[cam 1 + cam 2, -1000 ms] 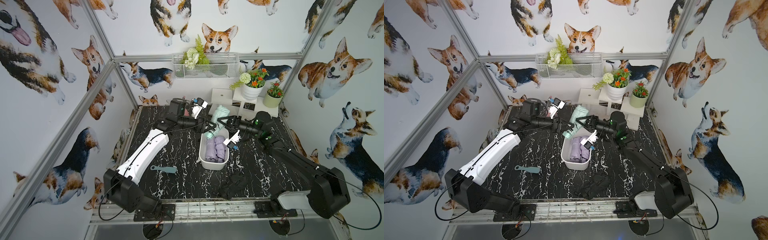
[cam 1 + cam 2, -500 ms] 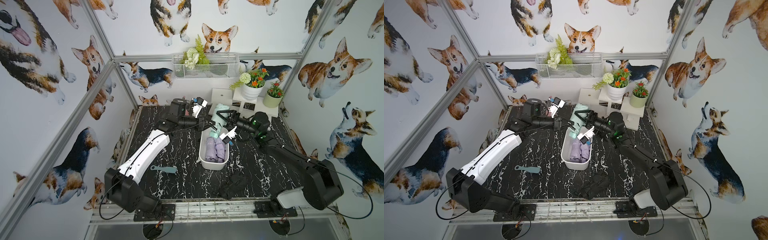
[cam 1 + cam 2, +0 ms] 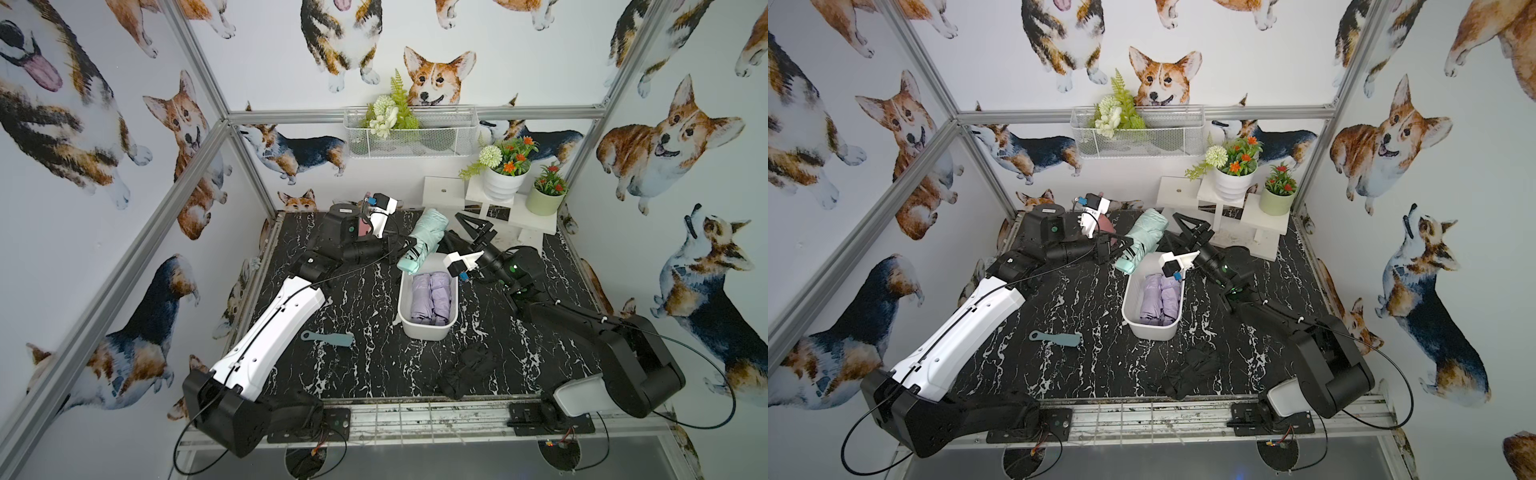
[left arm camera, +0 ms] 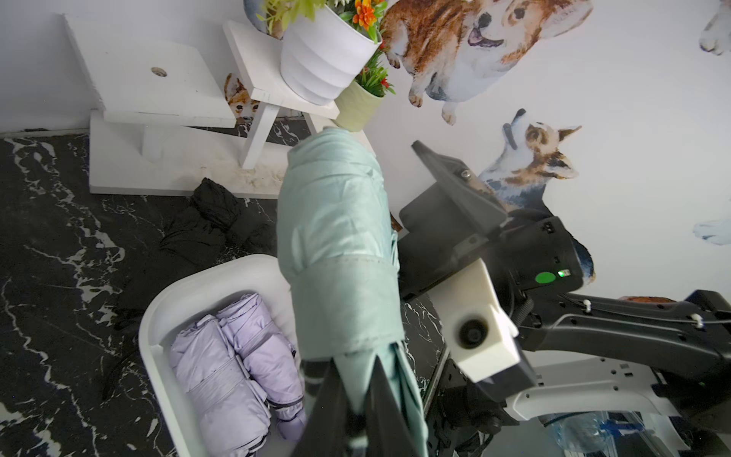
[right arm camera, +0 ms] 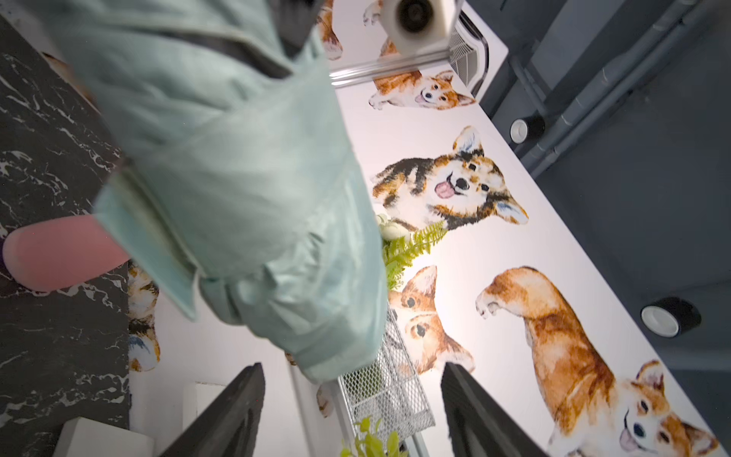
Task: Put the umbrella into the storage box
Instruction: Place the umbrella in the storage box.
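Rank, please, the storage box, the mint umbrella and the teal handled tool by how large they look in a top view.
1. storage box: largest.
2. mint umbrella: clearly smaller in the picture. It is raised nearer the camera, so its true size is less sure.
3. teal handled tool: smallest, thin and flat.

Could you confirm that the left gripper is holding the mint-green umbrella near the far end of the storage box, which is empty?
Not quite: the storage box is not empty; lilac folded umbrellas lie in it, as the left wrist view shows. The left gripper does hold the mint-green umbrella near its far end.
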`<state>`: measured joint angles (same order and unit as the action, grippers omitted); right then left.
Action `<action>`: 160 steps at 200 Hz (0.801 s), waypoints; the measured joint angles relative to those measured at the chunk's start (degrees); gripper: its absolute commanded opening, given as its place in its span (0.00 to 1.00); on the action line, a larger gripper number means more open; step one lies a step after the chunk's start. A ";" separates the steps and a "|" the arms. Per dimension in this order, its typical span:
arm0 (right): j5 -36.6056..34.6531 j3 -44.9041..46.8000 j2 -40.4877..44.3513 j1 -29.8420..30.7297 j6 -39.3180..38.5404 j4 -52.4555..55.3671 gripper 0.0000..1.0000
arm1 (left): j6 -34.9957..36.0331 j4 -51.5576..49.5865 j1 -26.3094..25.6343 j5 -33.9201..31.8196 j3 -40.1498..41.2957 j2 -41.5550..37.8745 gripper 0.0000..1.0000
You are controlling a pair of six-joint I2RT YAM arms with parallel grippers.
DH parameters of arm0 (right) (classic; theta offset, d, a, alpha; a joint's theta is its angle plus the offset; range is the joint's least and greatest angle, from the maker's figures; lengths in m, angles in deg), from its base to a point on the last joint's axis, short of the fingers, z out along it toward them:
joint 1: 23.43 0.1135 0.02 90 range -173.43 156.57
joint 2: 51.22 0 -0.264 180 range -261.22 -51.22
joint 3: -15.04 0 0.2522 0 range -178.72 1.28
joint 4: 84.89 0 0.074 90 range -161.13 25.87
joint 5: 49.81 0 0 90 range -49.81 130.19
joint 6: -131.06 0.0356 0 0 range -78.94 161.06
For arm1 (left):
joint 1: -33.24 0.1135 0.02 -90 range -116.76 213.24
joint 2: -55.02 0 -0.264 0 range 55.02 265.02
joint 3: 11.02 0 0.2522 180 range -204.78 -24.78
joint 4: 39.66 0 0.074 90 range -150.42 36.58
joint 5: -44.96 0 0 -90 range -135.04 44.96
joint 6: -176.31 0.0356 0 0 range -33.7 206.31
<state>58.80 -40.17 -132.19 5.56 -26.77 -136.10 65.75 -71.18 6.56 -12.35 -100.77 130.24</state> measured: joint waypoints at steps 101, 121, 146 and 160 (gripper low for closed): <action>-25.90 -5.95 22.14 1.27 50.34 36.76 0.64 | -0.61 3.02 -11.37 -17.99 8.44 -2.73 0.00; -29.97 -9.18 23.85 1.22 61.72 50.31 0.64 | -0.63 2.95 -15.41 -25.86 9.81 -2.45 0.00; -31.87 -11.47 24.87 1.22 72.78 65.96 0.66 | -0.90 2.95 -19.67 -35.12 10.08 -0.66 0.00; -32.28 -11.89 25.94 1.22 77.33 72.08 0.66 | -1.70 2.99 -21.27 -39.34 10.43 0.52 0.00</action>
<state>26.52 -52.06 -106.25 6.79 50.56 -64.01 64.04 -68.19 -14.71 -51.70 -90.34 130.77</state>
